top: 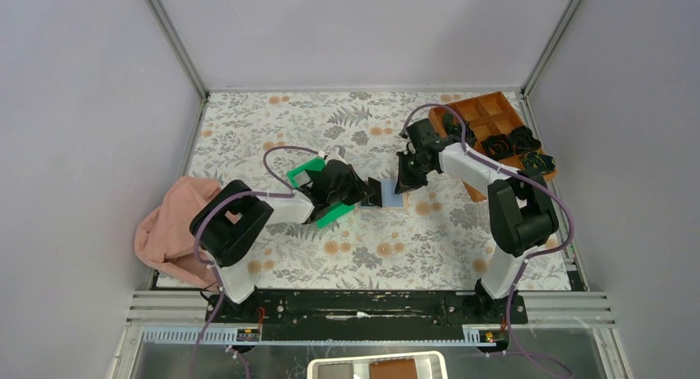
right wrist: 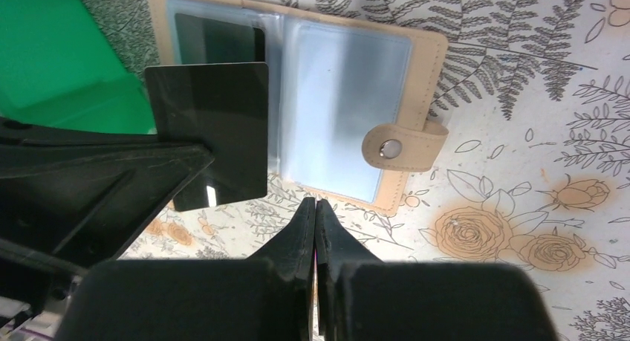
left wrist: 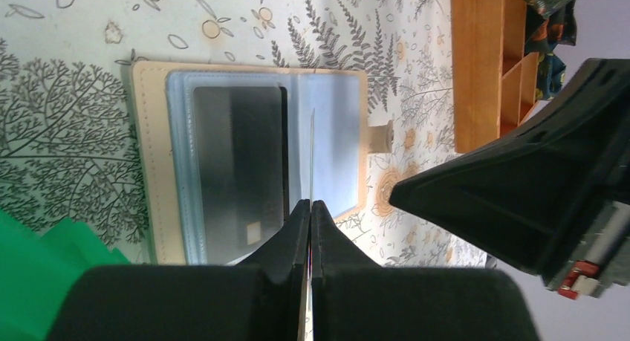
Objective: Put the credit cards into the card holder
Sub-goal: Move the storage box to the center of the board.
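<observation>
Card delivery: my left pincer (left wrist: 310,207) grips a card (right wrist: 215,125) edge-on, holder (right wrist: 429,66) just beyond its tips. My right pincer (right wrist: 316,206) sits closed, seemingly empty. Unpinned, the holder could slide under the push.

Two thin dark rectangular credit cards (right wrist: 223,118), one tan leather-like folding card holder (right wrist: 342,111), one green plastic tray (right wrist: 59,59), one orange-brown compartment box (top: 483,115), four dark rosette-like lumps (top: 496,145), one crumpled pink cloth (top: 169,226).

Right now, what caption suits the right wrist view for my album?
Left gripper holds a dark card at the open card holder; right gripper shut.
</observation>
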